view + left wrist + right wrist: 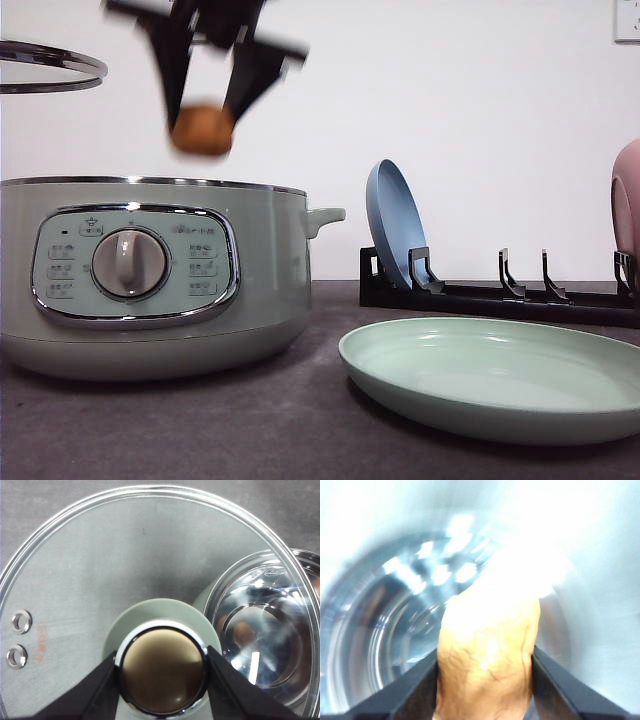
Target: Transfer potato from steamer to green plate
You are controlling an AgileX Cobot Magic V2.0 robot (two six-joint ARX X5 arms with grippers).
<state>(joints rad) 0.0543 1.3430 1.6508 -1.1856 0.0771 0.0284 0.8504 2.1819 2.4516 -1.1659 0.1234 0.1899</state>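
Nearest the front camera, the green plate (pixel 495 378) lies flat on the dark table (pixel 200 430), on the right side, with nothing on it. Just left of it and slightly farther back stands the steamer (pixel 150 280), its control panel and round dial (pixel 130 263) facing the camera and a side handle (pixel 325 215) pointing toward the plate. The pot is open.

Above the pot's open rim, the right gripper (pixel 203 125) hangs in the air, blurred, its two black fingers pinching the potato (pixel 202 130) between them. The potato is over the steamer, a little above the rim, and not over the plate. In the right wrist view the potato (pixel 487 655) sits squeezed between both fingers (pixel 415 690), with the shiny inner bowl (pixel 385 630) of the pot blurred beneath it.

At the upper left of the front view, the glass lid (pixel 45 65) is held up in the air. The left wrist view shows the left gripper (pixel 162 672) clamped on the lid's knob (pixel 162 670), fingers pressed against both sides of it, the pot's bowl (pixel 260 635) seen through the glass.

Farther back on the right, a black rack (pixel 500 295) holds a blue plate (pixel 393 225) upright, and a pink plate (pixel 627 205) stands at its far right end.
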